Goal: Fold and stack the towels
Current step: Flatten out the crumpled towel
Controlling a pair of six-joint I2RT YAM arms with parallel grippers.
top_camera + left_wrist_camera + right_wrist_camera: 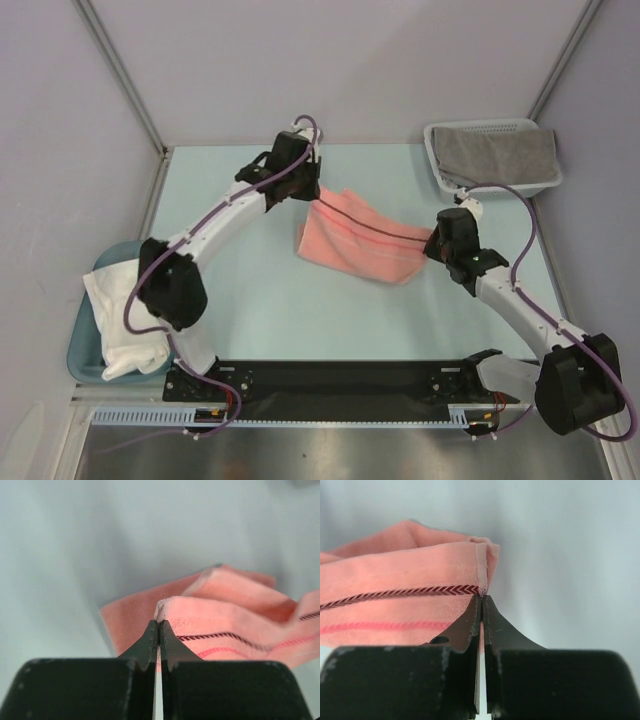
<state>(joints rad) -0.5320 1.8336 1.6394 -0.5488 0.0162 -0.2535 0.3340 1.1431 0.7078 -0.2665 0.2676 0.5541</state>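
Towel strung corner to corner between both grippers

On the table, the pink towel is the only cloth within reach of the jaws. The grey towel lies in the white mesh basket well behind the right jaws. The white towel sits in the teal tub, far back along the left arm.

The pink towel's long axis runs straight from one pair of jaws to the other. Its striped edge is pulled into a line between them. The rest of the cloth sags away from that line on the side nearer the arm bases, in what look like two layers.

The left gripper is clamped on one end corner, and its wrist view shows the tips pressed together on the hem. The right gripper is pinched likewise on the opposite corner, just where the dark stripe ends.

Neither arm is nearer, since each holds its own end. By my reading, the next move depends on that taut edge. Both grippers must carry it together across the sagging part, or the fold will skew.
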